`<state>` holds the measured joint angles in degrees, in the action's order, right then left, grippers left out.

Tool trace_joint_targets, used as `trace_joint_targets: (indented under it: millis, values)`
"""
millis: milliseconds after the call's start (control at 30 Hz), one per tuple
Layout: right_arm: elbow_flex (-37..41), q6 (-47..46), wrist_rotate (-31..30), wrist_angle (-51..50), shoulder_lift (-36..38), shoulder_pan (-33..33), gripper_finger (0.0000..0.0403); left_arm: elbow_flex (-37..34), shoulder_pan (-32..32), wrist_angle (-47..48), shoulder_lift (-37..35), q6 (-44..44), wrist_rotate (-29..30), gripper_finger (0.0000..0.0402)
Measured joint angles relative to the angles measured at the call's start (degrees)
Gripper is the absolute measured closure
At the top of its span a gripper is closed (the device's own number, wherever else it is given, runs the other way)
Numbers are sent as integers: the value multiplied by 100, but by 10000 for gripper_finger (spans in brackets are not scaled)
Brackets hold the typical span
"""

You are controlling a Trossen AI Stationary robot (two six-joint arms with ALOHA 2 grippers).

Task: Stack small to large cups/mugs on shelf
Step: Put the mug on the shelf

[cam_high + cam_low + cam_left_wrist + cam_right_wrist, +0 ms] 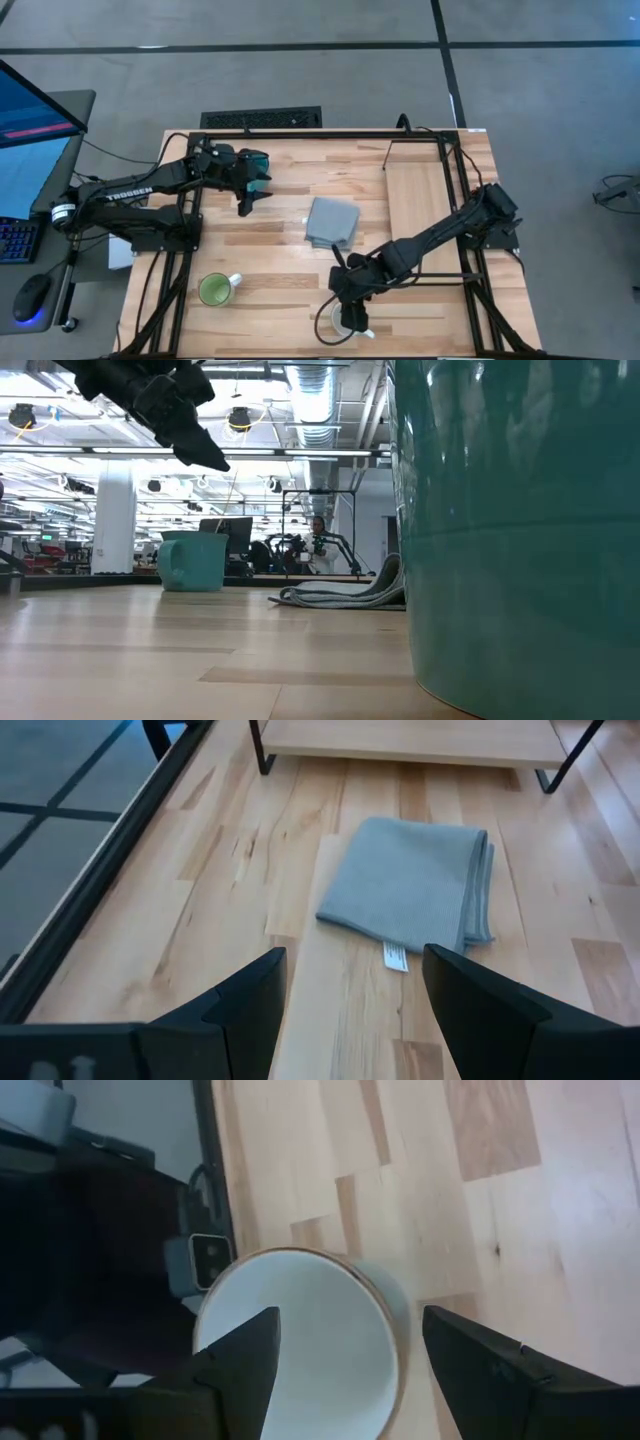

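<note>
White mug (300, 1345) sits under right hand (345, 1370), fingers spread, not gripping; left hand (350, 1010) open above surface (230, 870).

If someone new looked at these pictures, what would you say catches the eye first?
Probably the right gripper, open and poised straight above the white mug at the table's near edge, fingers on either side of its rim. Next, the folded grey-blue cloth mid-table beside the empty shelf, and the green mug standing alone near the left front. The left gripper hangs open near the teal mug.
</note>
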<state>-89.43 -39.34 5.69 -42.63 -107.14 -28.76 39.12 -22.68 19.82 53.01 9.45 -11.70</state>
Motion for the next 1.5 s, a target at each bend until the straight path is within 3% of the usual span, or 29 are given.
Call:
trace_joint_targets:
  millis: [1000, 1300, 1500]
  values:
    - [2, 180, -170, -35, 1, 5, 133, 1, 2, 131, 0, 59, 2, 175]
    - [4, -443, -277, -678, 3, -10, 132, 0, 2, 139, 0, 55, 2, 175]
    - [4, -574, -275, -597, 3, -23, 132, 0, 4, 250, 0, 52, 2, 175]
